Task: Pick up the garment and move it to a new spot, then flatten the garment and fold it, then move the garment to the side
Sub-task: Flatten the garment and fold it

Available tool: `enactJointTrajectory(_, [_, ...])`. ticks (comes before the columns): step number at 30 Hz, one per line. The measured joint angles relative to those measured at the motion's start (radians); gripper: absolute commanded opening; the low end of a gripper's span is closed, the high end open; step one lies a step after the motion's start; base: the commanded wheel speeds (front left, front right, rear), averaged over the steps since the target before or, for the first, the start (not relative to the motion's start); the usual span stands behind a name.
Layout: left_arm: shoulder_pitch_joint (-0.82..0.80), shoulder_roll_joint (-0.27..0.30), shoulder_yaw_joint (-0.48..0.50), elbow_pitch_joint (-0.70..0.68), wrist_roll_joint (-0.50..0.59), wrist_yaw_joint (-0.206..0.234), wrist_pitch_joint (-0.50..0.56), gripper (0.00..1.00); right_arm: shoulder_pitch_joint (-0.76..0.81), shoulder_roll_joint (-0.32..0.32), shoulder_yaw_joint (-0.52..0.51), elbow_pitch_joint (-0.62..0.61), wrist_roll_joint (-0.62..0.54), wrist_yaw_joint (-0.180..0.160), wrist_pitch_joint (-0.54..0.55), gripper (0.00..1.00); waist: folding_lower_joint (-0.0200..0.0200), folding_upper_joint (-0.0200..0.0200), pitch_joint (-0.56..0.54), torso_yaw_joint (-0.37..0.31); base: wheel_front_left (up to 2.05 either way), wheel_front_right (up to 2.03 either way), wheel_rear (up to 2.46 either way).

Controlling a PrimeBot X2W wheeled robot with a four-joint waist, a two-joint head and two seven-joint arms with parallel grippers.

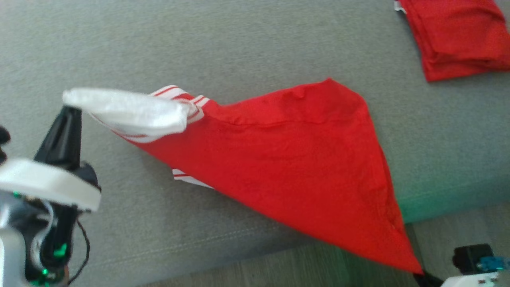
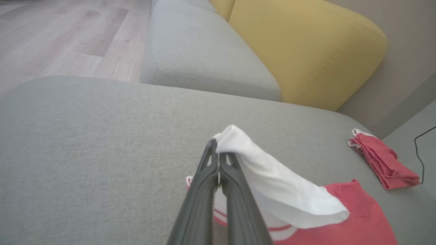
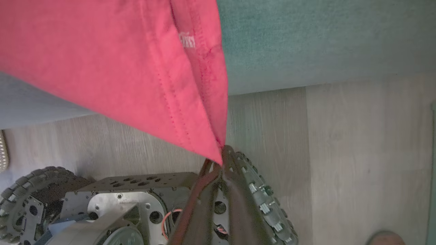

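A red garment [image 1: 287, 163] with a white, red-striped end [image 1: 131, 111] is stretched taut over the grey sofa seat [image 1: 239, 48] between my two grippers. My left gripper [image 1: 71, 109] is shut on the white end, which drapes over its fingertips [image 2: 218, 153]. My right gripper [image 1: 422, 275] is shut on the red corner, which it holds beyond the seat's front edge, over the floor. In the right wrist view the red cloth [image 3: 119, 68] rises from the closed fingertips [image 3: 223, 160]. The garment's middle rests on the cushion.
A second red garment [image 1: 458, 36] lies folded at the far right of the seat, and it also shows in the left wrist view [image 2: 381, 160]. A yellow cushion [image 2: 306, 51] stands behind. Below are the wooden floor [image 3: 357, 153] and my wheeled base [image 3: 112, 204].
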Motion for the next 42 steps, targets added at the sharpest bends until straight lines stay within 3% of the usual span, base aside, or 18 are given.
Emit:
enactJointTrajectory(6, [0.081, -0.002, 0.005, -0.024, 0.034, 0.022, -0.038, 0.0, -0.007, -0.006, -0.055, -0.151, -0.03, 0.0, 0.016, 1.0, 0.0, 0.0, -0.008, 0.041, 0.0, 0.0, 0.0])
enactJointTrajectory(12, [0.088, -0.004, 0.008, 0.032, 0.061, 0.03, -0.1, 0.0, -0.228, 0.013, -0.111, -0.201, -0.035, 0.0, -0.025, 1.0, 0.0, 0.0, -0.021, 0.074, 0.0, 0.0, 0.0])
enactJointTrajectory(20, [0.062, -0.02, -0.018, 0.125, 0.068, 0.011, -0.153, 0.0, -0.434, 0.09, -0.044, 0.08, 0.009, 0.0, -0.126, 1.0, 0.0, 0.0, -0.019, 0.107, 0.0, 0.0, 0.0])
enactJointTrajectory(30, [0.034, -0.026, -0.036, 0.161, 0.069, 0.002, -0.161, 0.0, -0.618, 0.098, 0.08, 0.363, 0.042, 0.0, -0.296, 0.98, 0.0, 0.0, -0.023, 0.116, 0.0, 0.0, 0.0])
enactJointTrajectory(35, [0.025, -0.026, -0.06, 0.172, 0.072, 0.0, -0.165, 0.0, -0.668, 0.09, 0.11, 0.469, 0.06, 0.0, -0.332, 0.72, 0.0, 0.0, -0.025, 0.127, 0.0, 0.0, 0.0])
enactJointTrajectory(36, [0.022, -0.026, -0.061, 0.173, 0.075, 0.0, -0.165, 0.0, -0.675, 0.09, 0.112, 0.481, 0.06, 0.0, -0.337, 0.45, 0.0, 0.0, -0.025, 0.129, 0.0, 0.0, 0.0])
enactJointTrajectory(37, [0.022, -0.026, -0.061, 0.173, 0.077, 0.0, -0.165, 0.0, -0.683, 0.088, 0.115, 0.493, 0.06, 0.0, -0.343, 0.29, 0.0, 0.0, -0.026, 0.131, 0.0, 0.0, 0.0])
enactJointTrajectory(38, [0.022, -0.026, -0.063, 0.174, 0.077, 0.0, -0.165, 0.0, -0.69, 0.086, 0.117, 0.503, 0.06, 0.0, -0.349, 0.05, 0.0, 0.0, -0.026, 0.133, 0.0, 0.0, 0.0])
enactJointTrajectory(39, [0.022, -0.026, -0.063, 0.175, 0.077, 0.0, -0.166, 0.0, -0.696, 0.084, 0.122, 0.508, 0.06, 0.0, -0.351, 0.0, 0.0, 0.0, -0.026, 0.135, 0.0, 0.0, 0.0])
enactJointTrajectory(42, [0.022, -0.027, -0.068, 0.18, 0.077, 0.0, -0.168, 0.0, -0.709, 0.071, 0.136, 0.523, 0.063, 0.0, -0.372, 0.0, 0.0, 0.0, -0.027, 0.14, 0.0, 0.0, 0.0])
